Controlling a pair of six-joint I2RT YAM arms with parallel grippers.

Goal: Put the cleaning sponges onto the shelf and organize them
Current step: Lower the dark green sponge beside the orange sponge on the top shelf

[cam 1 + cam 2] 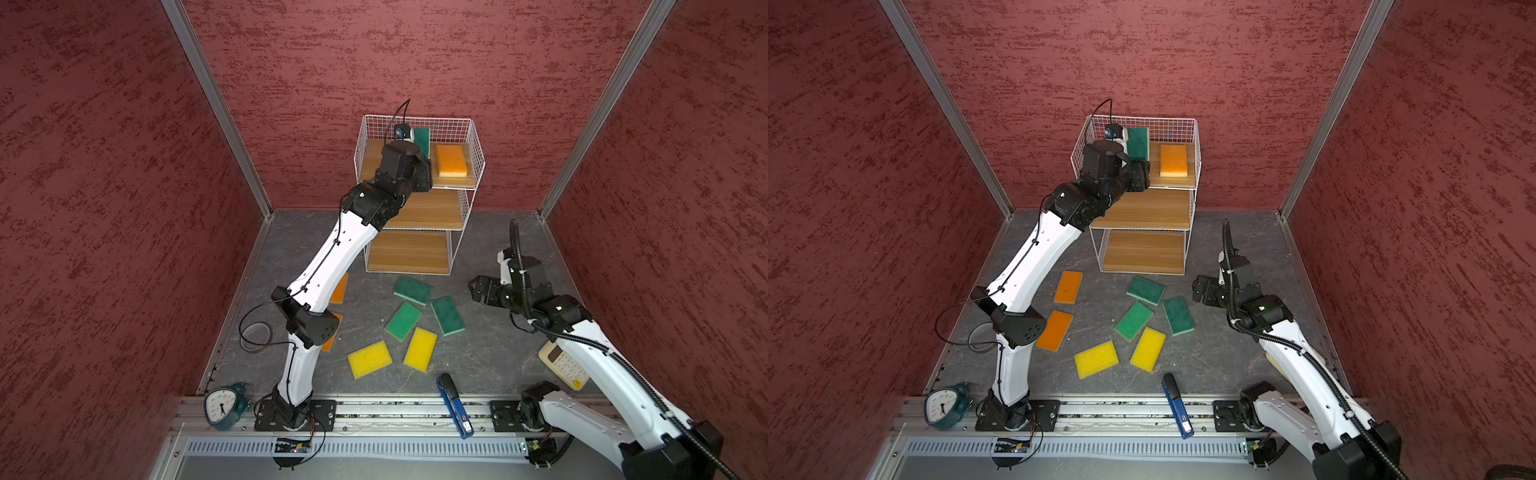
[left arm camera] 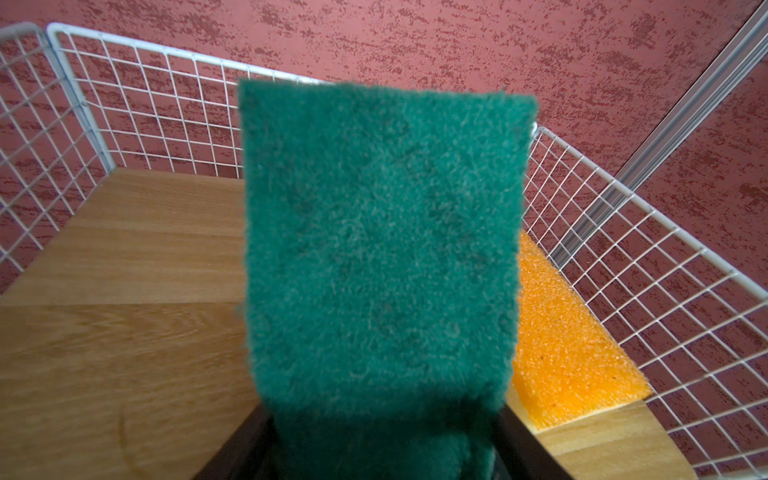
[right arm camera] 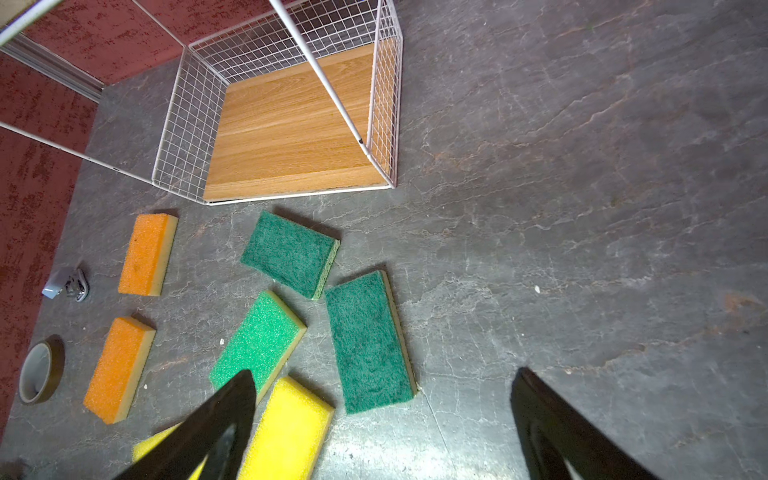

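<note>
**Green sponge [image 2: 380, 249] pinched over top tier**

Left gripper [image 2: 382, 444] clamps its lower end, standing it upright, probably to set it beside the orange sponge [image 2: 569, 345] on the top board of the shelf [image 2: 166, 104]. Right gripper [image 3: 384, 374] hangs spread, empty, over seven floor sponges [image 3: 370, 340].

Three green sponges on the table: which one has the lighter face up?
The bright green sponge: speckled, lighter top. The dark sponge closest to the shelf and the other dark sponge show fuzzy dark-green faces.
</note>
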